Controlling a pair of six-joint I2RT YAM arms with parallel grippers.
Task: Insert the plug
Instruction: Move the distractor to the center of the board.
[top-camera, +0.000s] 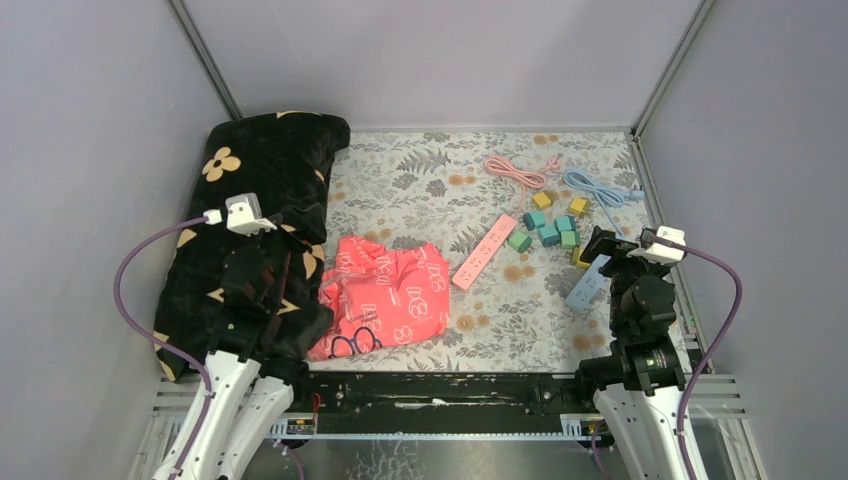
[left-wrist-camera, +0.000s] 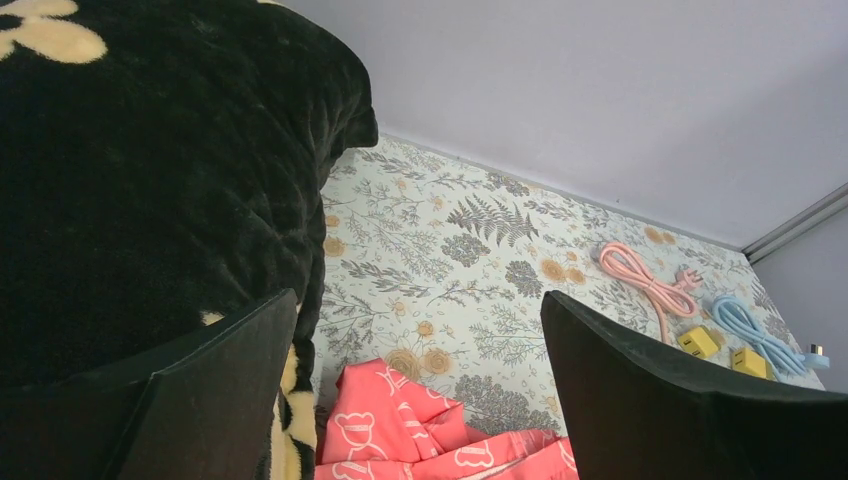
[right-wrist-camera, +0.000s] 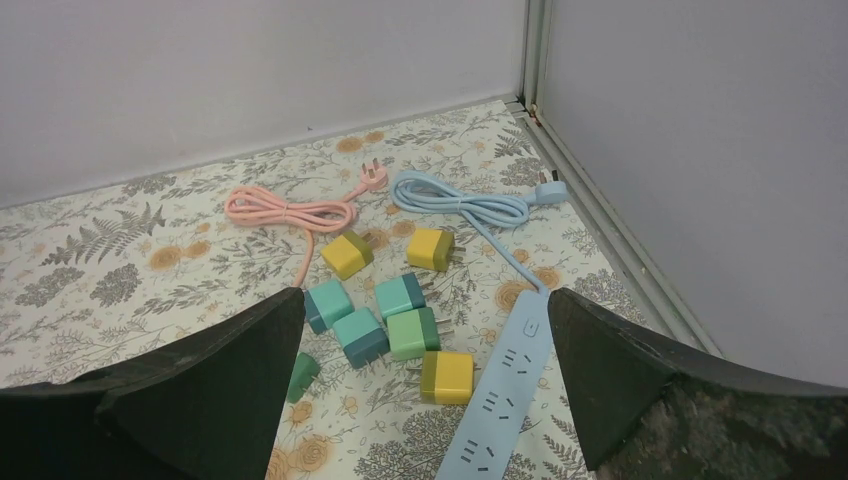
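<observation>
- The left pincer (left-wrist-camera: 418, 300) is released, its two dark fingers spread wide with nothing between them. It hangs over the right edge of the black blanket (top-camera: 250, 190), a plush one with tan flowers heaped along the left side of the surface (top-camera: 420, 180).
- The right pincer (right-wrist-camera: 426, 295) is spread just as wide and grips nothing. It sits above the near right part of the surface and looks down on the plugs.
- The plug blocks (right-wrist-camera: 400, 320) lie loose in a cluster on the right half of the surface, touched by neither pincer. Two yellow ones are farthest back, with teal and green ones in the middle. One olive-and-yellow block (right-wrist-camera: 447, 377) is nearest, just beside the blue power strip (right-wrist-camera: 500, 400).
- One more green block is half hidden behind the right pincer's left finger.
- The blue power strip lies slanted to the right of the cluster, sockets up. Its far end runs under the right arm in the top view.
- The pink power strip (top-camera: 485, 252) lies slanted near the middle of the surface, between the cluster and a red printed cloth (top-camera: 385, 295) crumpled toward the near edge.
- At the back, a coiled pink cable (right-wrist-camera: 290, 212) and a coiled blue cable (right-wrist-camera: 460, 205) lie side by side, each with its pronged plug free on the floral cover.
</observation>
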